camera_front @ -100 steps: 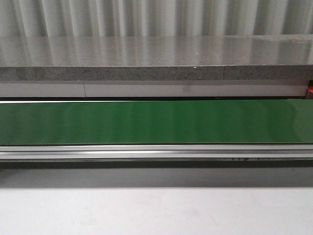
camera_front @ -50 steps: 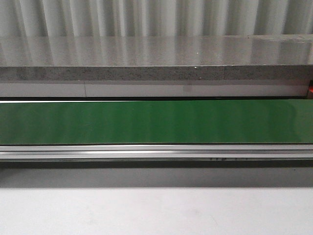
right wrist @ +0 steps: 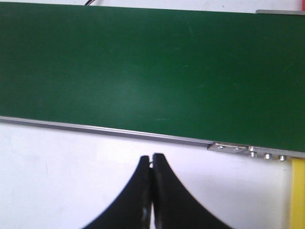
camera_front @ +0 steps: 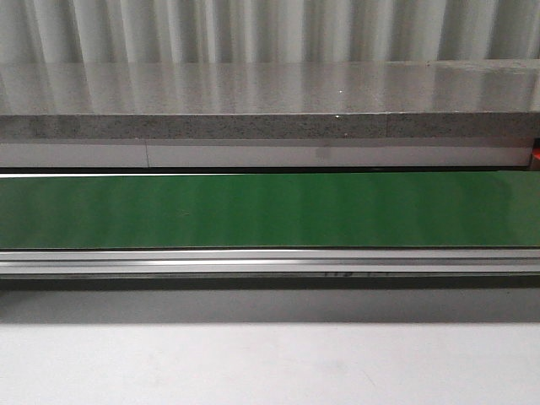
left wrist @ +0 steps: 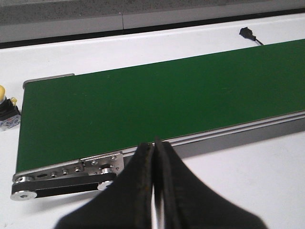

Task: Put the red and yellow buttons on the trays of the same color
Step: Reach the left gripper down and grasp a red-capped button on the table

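Observation:
A yellow button point(left wrist: 5, 109) with a dark base stands on the white table beside the end of the green belt point(left wrist: 157, 100). My left gripper point(left wrist: 154, 145) is shut and empty, over the belt's near rail. My right gripper point(right wrist: 152, 158) is shut and empty, over the white table just short of the belt point(right wrist: 152, 67). A yellow strip, perhaps the yellow tray's edge point(right wrist: 298, 191), shows at the side of the right wrist view. No red button and no red tray can be made out. Neither gripper shows in the front view.
The green conveyor belt point(camera_front: 270, 211) runs across the front view with a metal rail point(camera_front: 270, 261) along its near side. A grey stone ledge point(camera_front: 270, 126) lies behind it. A black cable plug point(left wrist: 248, 33) lies on the table beyond the belt.
Small dark marks on the near rail have shifted leftward. Both grippers stay out of the front view.

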